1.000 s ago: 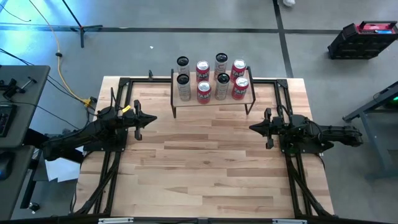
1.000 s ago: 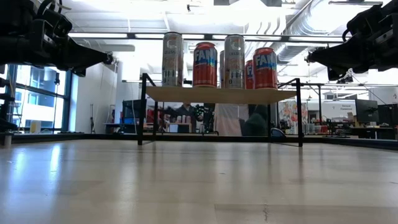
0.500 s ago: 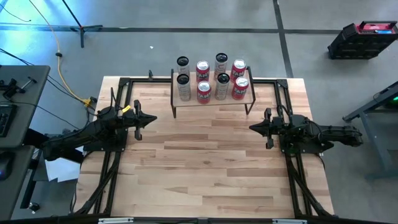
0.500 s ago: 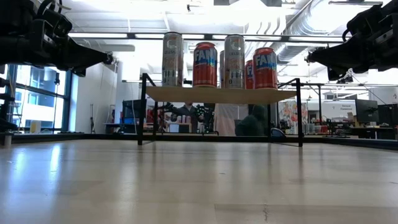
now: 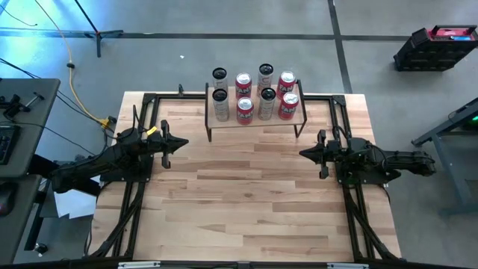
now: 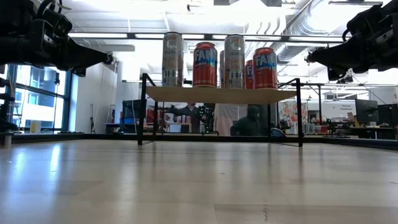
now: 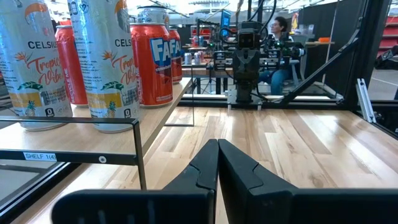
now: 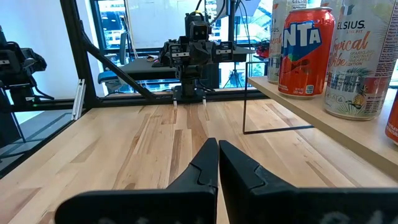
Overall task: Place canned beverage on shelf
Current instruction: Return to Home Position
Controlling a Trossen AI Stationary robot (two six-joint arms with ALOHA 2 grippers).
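Shelf point(image 6: 217, 94) stands at the 12 o'clock edge of the table point(image 5: 246, 202), centred, long axis running 9 to 3.

- Load: eight cans upright on the plank, two rows of four. Celsius cans point(image 7: 102, 68) alternate with red Fanta cans point(image 7: 151, 62) along each row. No can is seen on the table or in either gripper.
- Left gripper point(image 5: 181, 143): over the 9 o'clock side of the table, pointing toward 3. The wrist view shows the fingers pressed together, clenched on nothing.
- Right gripper point(image 5: 303, 152): over the 3 o'clock side, pointing toward 9. Its fingers are also closed tip to tip and hold nothing.
- The two grippers face each other across bare boards, well apart. In the low view both hang above the tabletop, at about can height.

Key relation: from the left gripper the shelf lies at about 2 o'clock, and from the right gripper at about 10 to 11 o'clock. Both sit on the 6 o'clock side of the plank's front edge and outboard of its end legs. The right fingertips look slightly nearer to their shelf end than the left ones do, but neither touches a leg or a can.

Judgement: the stocking looks complete, and both arms are already back at rest. The shelf sits ahead and inward of both arms. Pulling back toward 9 for the left arm and toward 3 for the right would lead away from the cans. The only risk I see is a swing toward 12 that clips an end leg.
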